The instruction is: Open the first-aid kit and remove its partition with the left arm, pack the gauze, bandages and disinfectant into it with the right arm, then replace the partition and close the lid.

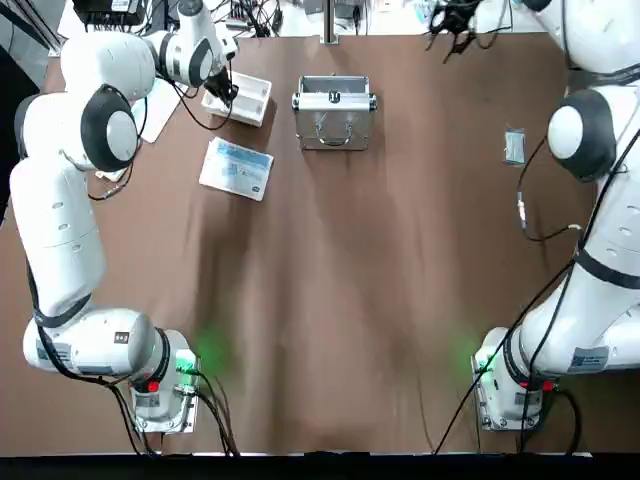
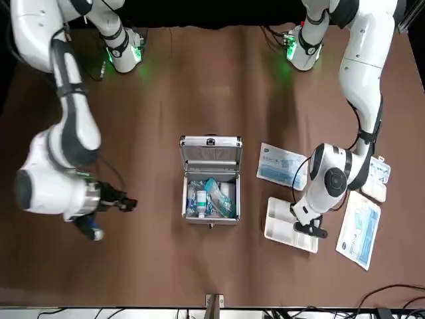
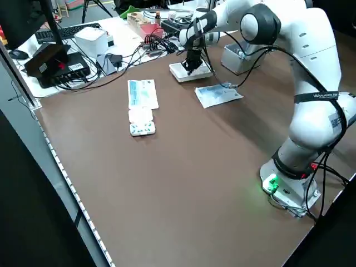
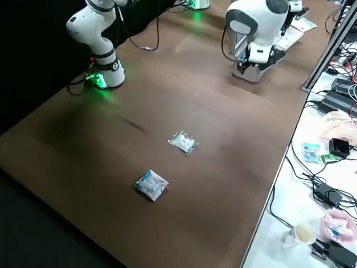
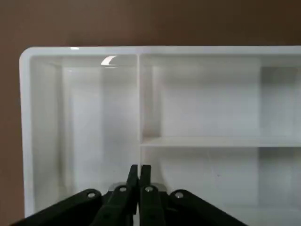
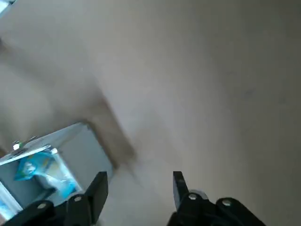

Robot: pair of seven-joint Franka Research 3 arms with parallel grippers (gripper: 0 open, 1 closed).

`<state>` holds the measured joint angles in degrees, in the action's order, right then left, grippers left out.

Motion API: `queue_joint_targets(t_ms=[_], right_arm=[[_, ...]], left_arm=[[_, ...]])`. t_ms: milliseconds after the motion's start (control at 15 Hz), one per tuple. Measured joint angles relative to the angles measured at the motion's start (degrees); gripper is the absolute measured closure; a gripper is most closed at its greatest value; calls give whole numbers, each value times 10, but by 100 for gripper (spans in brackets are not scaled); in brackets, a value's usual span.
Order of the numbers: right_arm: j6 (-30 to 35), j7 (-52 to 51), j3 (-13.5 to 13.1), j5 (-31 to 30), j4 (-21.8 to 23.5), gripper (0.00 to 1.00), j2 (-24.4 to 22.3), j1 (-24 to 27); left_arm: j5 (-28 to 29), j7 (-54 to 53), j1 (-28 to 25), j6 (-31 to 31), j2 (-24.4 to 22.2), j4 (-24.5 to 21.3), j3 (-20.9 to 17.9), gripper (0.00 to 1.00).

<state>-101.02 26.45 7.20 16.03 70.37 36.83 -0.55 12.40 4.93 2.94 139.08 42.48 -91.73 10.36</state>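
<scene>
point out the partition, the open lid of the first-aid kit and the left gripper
partition (image 2: pixel 280 232): front view, on the tray's compartment floor
lid (image 2: pixel 211 155): front view, on the inner face of the raised panel
left gripper (image 5: pixel 139 170): left wrist view, midway between its closed fingertips
</scene>
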Motion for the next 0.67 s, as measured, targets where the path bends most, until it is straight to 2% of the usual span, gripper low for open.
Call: queue_joint_targets(t_ms=[333,533,600,667], right_arm=[[0,-174,-3,-82,50,36,-3,121],[-54,-279,-4,-103,99,36,-3,188],[-75,-305,-3,-103,118,36,-3,205],[-92,-322,-4,-105,137,36,-2,219]], left_arm=[[0,37,0,21,0,-16,0,96],[0,82,6,22,0,-17,2,96],[0,88,9,23,0,-17,2,94],[0,90,11,23,0,-17,2,88]])
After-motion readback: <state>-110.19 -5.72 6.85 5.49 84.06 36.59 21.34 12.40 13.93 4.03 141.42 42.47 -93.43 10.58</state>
